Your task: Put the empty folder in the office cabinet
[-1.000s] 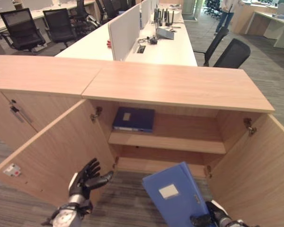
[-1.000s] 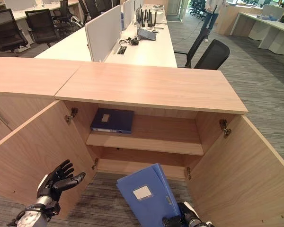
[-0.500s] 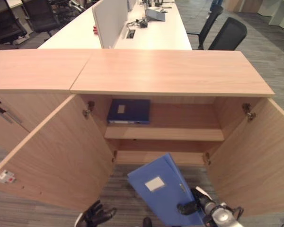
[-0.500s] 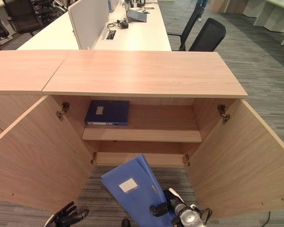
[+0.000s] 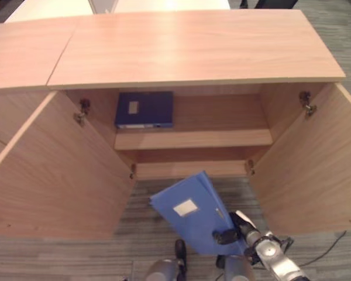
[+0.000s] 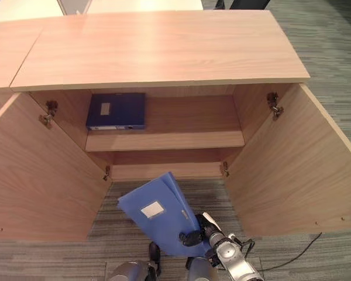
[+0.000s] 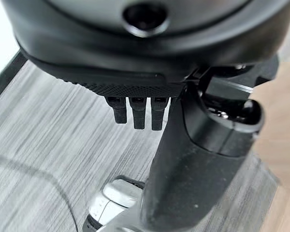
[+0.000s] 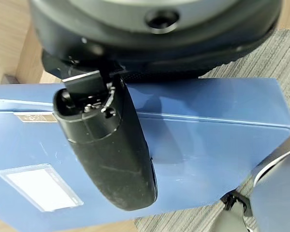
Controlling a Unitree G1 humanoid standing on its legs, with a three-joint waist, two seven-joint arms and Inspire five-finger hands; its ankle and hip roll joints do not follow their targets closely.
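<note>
A light blue folder (image 5: 190,213) with a white label hangs tilted over the carpet, just in front of the cabinet's lower compartment (image 5: 190,170). My right hand (image 5: 234,232) is shut on its lower right edge. In the right wrist view the thumb (image 8: 106,150) lies across the folder's blue cover (image 8: 208,145), and the fingers are hidden behind it. My left hand (image 7: 137,113) hangs over the grey carpet, holding nothing, with its fingers relaxed. The cabinet (image 6: 158,50) stands with both doors wide open.
A dark blue folder (image 5: 144,109) lies flat on the left of the upper shelf (image 5: 222,139); the shelf's right part is bare. The left door (image 5: 52,175) and right door (image 5: 307,170) swing out on either side. Striped grey carpet (image 6: 263,252) covers the floor.
The camera has tipped down and closer, so only the near ends of the desks beyond still show. My left hand has dropped out of the eye views. The light blue folder stays in my right hand.
</note>
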